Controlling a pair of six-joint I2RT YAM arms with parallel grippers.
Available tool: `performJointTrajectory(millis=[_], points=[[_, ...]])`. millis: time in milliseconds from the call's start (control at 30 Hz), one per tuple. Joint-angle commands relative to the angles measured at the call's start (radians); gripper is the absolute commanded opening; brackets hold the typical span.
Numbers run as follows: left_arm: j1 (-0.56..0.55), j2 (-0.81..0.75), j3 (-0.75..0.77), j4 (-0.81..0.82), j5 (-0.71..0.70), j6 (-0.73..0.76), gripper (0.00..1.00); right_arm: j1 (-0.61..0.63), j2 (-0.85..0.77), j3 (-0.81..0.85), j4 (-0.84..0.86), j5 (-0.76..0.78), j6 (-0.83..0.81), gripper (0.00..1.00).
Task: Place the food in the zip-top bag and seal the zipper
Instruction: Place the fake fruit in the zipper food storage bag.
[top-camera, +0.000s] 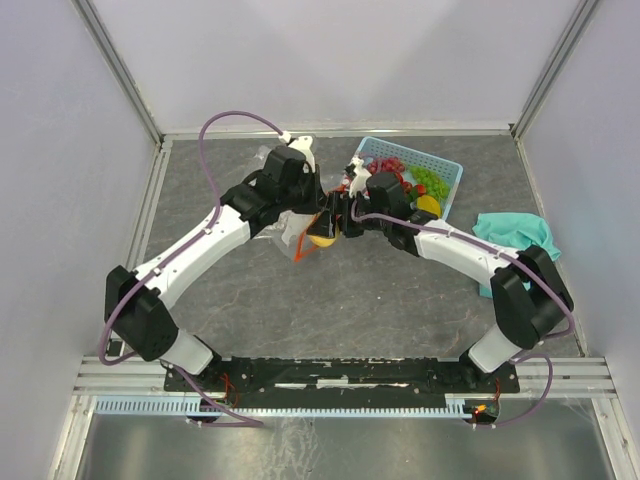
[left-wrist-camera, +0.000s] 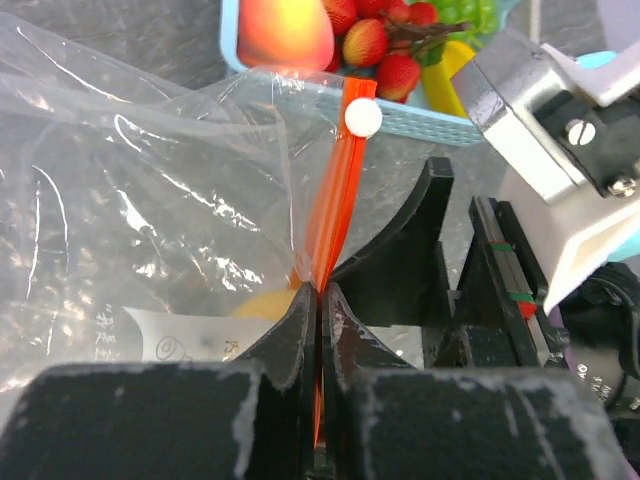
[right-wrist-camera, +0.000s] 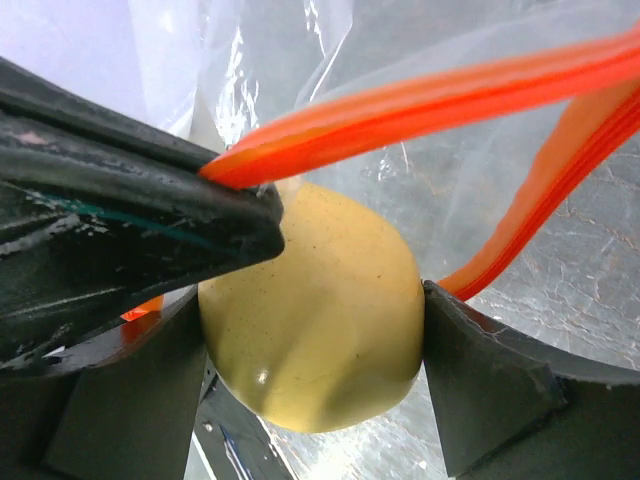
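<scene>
Your left pincer (left-wrist-camera: 318, 300) is clamped on the zipper (left-wrist-camera: 335, 190), lifting the zip-top bag (left-wrist-camera: 150, 200) mouth beside the basket (left-wrist-camera: 420, 120). Your right pincer (right-wrist-camera: 310, 345) grips the lemon (right-wrist-camera: 320, 290) at that mouth. The film likely handles limp and slippery, so hold the stiffer strip. The lemon is probably light and smooth.

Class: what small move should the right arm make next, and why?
Probably push the lemon on into the bag before letting go: the right gripper holds it at the open mouth, while the left gripper pinches the zipper strip.
</scene>
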Motion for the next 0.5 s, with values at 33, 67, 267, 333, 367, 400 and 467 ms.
performJointTrajectory(millis=[33, 67, 267, 333, 367, 400, 467], points=[[-0.01, -0.022, -0.024, 0.139, 0.153, -0.067, 0.03, -0.017, -0.058, -0.098, 0.382, 0.033, 0.159, 0.3], [-0.011, -0.026, -0.034, 0.152, 0.163, -0.082, 0.03, -0.018, -0.063, -0.124, 0.435, 0.058, 0.166, 0.3], [-0.009, -0.059, -0.088, 0.204, 0.197, -0.173, 0.03, -0.038, -0.082, -0.244, 0.668, 0.189, 0.147, 0.34], [-0.009, -0.07, -0.11, 0.236, 0.226, -0.209, 0.03, -0.039, -0.072, -0.244, 0.682, 0.202, 0.125, 0.35], [-0.009, -0.074, -0.121, 0.254, 0.24, -0.227, 0.03, -0.039, -0.068, -0.241, 0.687, 0.208, 0.119, 0.36], [-0.009, -0.076, -0.131, 0.27, 0.256, -0.247, 0.03, -0.04, -0.065, -0.243, 0.697, 0.215, 0.119, 0.36], [-0.009, -0.077, -0.148, 0.298, 0.279, -0.282, 0.03, -0.041, -0.066, -0.249, 0.714, 0.239, 0.117, 0.37]])
